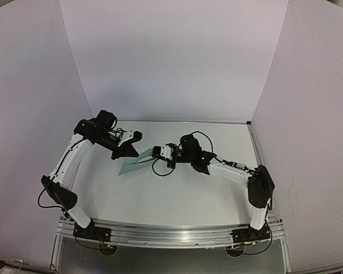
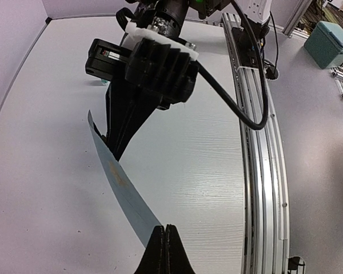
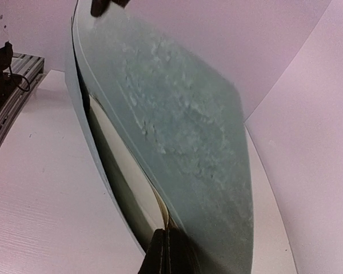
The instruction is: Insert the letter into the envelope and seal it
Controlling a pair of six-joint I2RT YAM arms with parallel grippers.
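Left side: the left gripper (image 2: 164,244) has its jaws pressed together on the near end of the envelope (image 2: 124,185), with no gap showing between the fingertips.

Centre: the envelope hangs between the two arms over the table (image 1: 177,197), turned nearly edge-on and bowed along its length. We cannot tell whether its lower edge touches the tabletop. In the right wrist view the teal layers gape, and the letter (image 3: 123,165) sits between them as a tan strip, so it is inside the pocket. We judge the insertion done and the seal not yet made. The wide teal face carries a mottled pale patch; glue or wear, we cannot say.

Right side: the right gripper (image 3: 167,246) is likewise clamped shut on the opposite end of the envelope, its fingertips meeting on the paper edge.

Risks from here:
- The mouth stands open while the envelope is tilted, so the letter could slide out if either arm tips it further.
- Both pinches are at the very edges. If the arms draw apart, one grip may slip off or the paper may tear; if they close in, the bow deepens and could crease both sheets.
- If the flap is pressed down on a bowed envelope, it may land skewed and leave the seal partial.
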